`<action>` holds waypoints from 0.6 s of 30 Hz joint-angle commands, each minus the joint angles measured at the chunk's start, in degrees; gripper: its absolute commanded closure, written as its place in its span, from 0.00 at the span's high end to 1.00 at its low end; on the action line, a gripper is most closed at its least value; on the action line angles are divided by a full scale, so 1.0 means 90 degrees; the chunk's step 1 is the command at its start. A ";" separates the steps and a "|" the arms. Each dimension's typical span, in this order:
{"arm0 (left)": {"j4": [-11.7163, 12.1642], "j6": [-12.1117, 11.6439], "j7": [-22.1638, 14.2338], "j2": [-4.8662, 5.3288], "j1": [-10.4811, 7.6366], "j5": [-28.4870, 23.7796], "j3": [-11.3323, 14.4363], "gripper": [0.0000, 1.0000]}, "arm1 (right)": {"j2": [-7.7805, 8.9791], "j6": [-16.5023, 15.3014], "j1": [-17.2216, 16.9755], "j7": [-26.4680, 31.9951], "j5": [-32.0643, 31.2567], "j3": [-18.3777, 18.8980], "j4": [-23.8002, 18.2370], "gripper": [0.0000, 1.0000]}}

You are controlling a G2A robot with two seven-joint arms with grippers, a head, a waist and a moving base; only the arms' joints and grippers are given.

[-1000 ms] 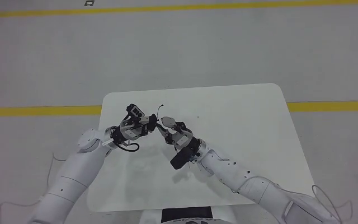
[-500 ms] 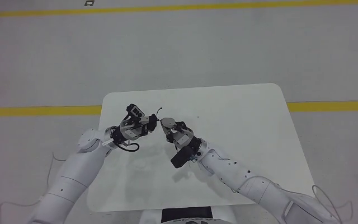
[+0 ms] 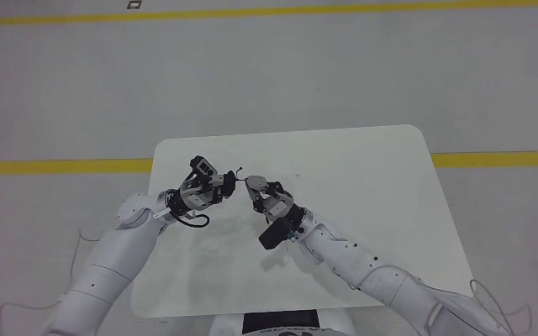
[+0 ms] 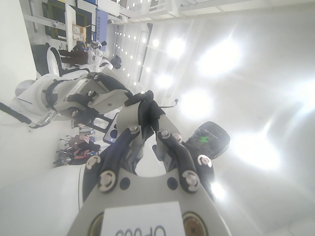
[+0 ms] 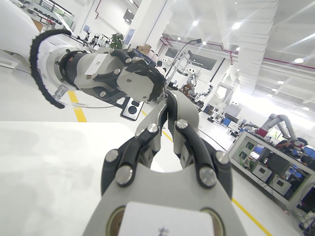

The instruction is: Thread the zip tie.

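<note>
Zip tie (image 4: 175,101) is clamped in left gripper (image 4: 147,105), right gripper (image 5: 167,110) closed alongside, possibly on it; tail could be buckled by misalignment.

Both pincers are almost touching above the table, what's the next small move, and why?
Probably nudge the right pincer slightly away from the left pincer to pull the zip tie through. Both are shut, tip to tip, and the tie's thin end juts free past the left pincer.

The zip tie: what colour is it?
The zip tie is black, clearest in the left wrist view.
</note>
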 commanded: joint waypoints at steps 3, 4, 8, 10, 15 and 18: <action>0.0000 0.0000 0.0000 0.0000 0.0000 0.0000 0.0000 0.00 | 0.0003 0.0000 -0.0026 0.0022 0.0000 0.0023 0.0014 0.00; 0.0000 0.0000 0.0000 0.0000 0.0000 0.0000 0.0000 0.00 | 0.0004 0.0000 -0.0034 0.0029 0.0000 0.0029 0.0020 0.00; 0.0000 0.0000 0.0000 0.0000 0.0000 0.0000 0.0000 0.00 | 0.0003 0.0000 -0.0064 0.0037 0.0000 0.0057 0.0044 0.00; 0.0000 0.0000 0.0000 0.0000 0.0000 0.0000 0.0000 0.00 | 0.0002 0.0000 -0.0073 0.0041 0.0000 0.0064 0.0055 0.00; 0.0000 0.0000 0.0000 0.0000 0.0000 0.0000 0.0000 0.00 | -0.0003 0.0000 -0.0097 0.0055 0.0000 0.0081 0.0097 0.00; 0.0000 0.0000 0.0000 0.0000 0.0000 0.0000 0.0000 0.00 | -0.0007 0.0000 -0.0108 0.0062 0.0000 0.0088 0.0123 0.00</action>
